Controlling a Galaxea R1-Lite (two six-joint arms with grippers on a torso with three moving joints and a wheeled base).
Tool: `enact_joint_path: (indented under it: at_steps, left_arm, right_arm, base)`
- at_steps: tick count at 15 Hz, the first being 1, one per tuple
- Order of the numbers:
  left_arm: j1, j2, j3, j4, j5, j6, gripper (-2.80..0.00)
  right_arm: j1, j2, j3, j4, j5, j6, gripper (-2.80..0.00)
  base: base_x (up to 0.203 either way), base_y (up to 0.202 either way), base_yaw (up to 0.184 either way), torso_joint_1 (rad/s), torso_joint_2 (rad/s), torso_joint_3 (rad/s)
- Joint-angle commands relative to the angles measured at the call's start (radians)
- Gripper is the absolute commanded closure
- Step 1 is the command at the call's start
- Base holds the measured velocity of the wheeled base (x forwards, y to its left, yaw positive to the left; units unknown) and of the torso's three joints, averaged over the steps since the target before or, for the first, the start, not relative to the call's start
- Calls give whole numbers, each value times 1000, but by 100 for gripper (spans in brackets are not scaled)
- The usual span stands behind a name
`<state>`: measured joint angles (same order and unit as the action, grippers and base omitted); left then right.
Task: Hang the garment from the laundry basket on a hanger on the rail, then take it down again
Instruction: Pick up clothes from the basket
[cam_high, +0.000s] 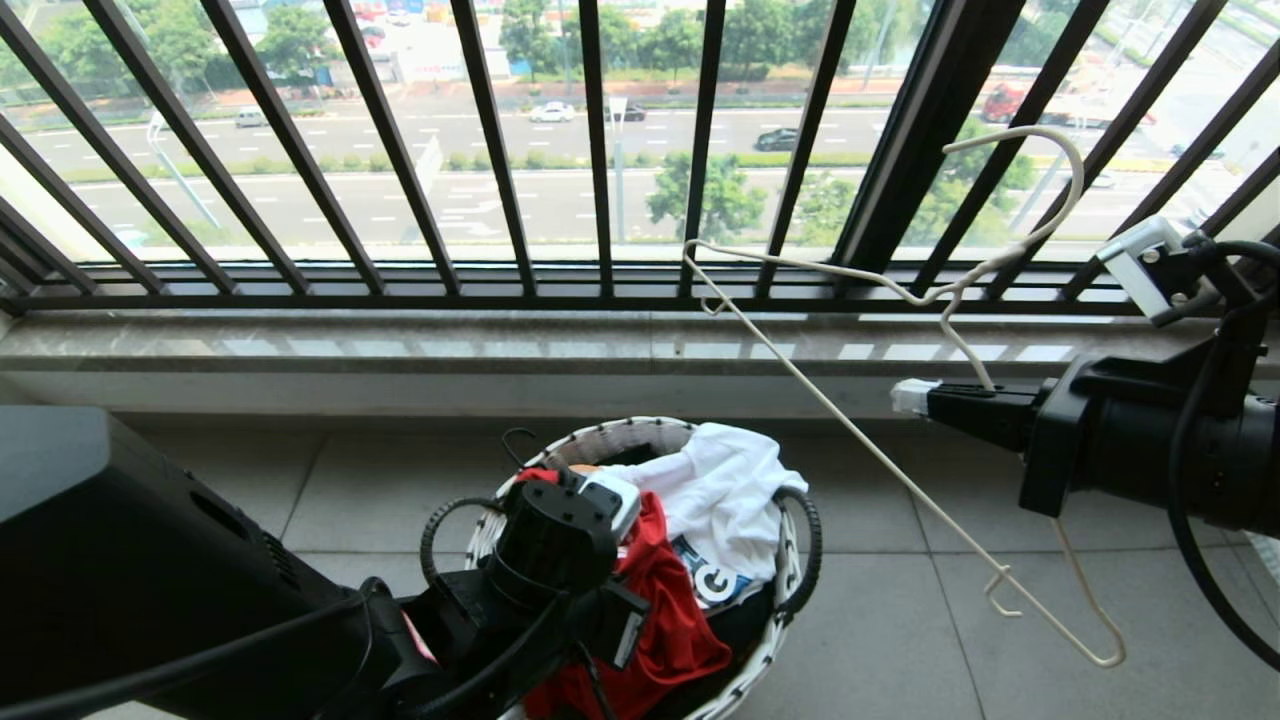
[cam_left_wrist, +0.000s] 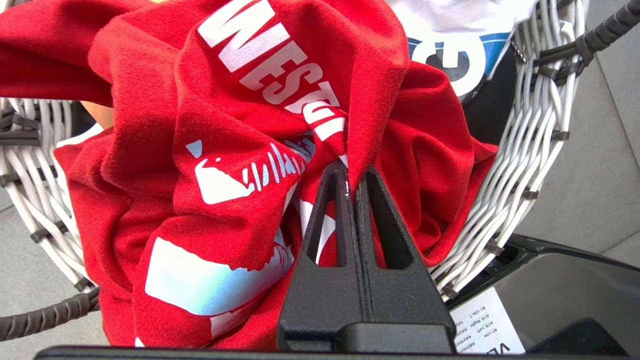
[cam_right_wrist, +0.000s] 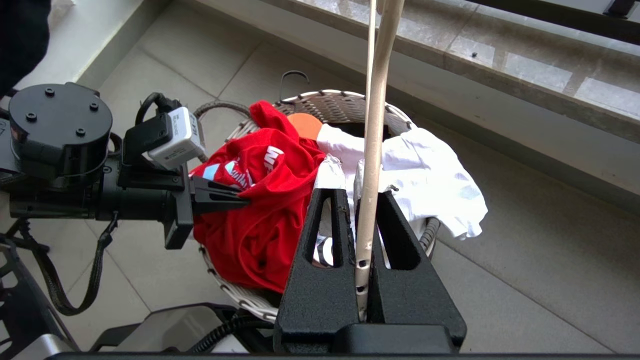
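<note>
The garment, a red T-shirt with white lettering, lies crumpled in the laundry basket on the tiled floor, so no long axis can be told. The left gripper reaches down into the basket from the robot's side, its fingers pinched tight on a fold of the red cloth. The right gripper holds level above the floor to the right, fingers clamped on the cream hanger, whose hook points up toward the window railing. A white garment drapes over the basket's far rim.
</note>
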<state>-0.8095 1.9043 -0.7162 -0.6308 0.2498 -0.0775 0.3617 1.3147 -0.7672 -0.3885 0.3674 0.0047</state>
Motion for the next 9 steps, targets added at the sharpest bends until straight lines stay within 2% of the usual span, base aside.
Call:
enact_joint_path:
  at_steps: [1, 3, 4, 7, 9]
  left_arm:
    - [30, -100, -1, 12, 7, 25, 0]
    - [49, -183, -5, 103, 17, 54, 0]
    - [52, -239, -16, 200, 19, 64, 0]
    - [53, -391, -84, 640, 23, 93, 0]
    - [53, -433, -132, 871, 51, 118, 0]
  right_arm:
    - [0, -5, -1, -3, 2, 0, 0]
    - [0, -8, -1, -3, 2, 0, 0]
    - [0, -12, -1, -3, 2, 0, 0]
    - [0, -12, -12, -3, -1, 0, 0]
    - [0, -12, -12, -1, -1, 1, 0]
  base:
    - [0, 0, 0, 0, 0, 0]
    - [0, 0, 0, 0, 0, 0]
    - [0, 0, 0, 0, 0, 0]
    - [0, 0, 0, 0, 0, 0]
    - [0, 0, 0, 0, 0, 0]
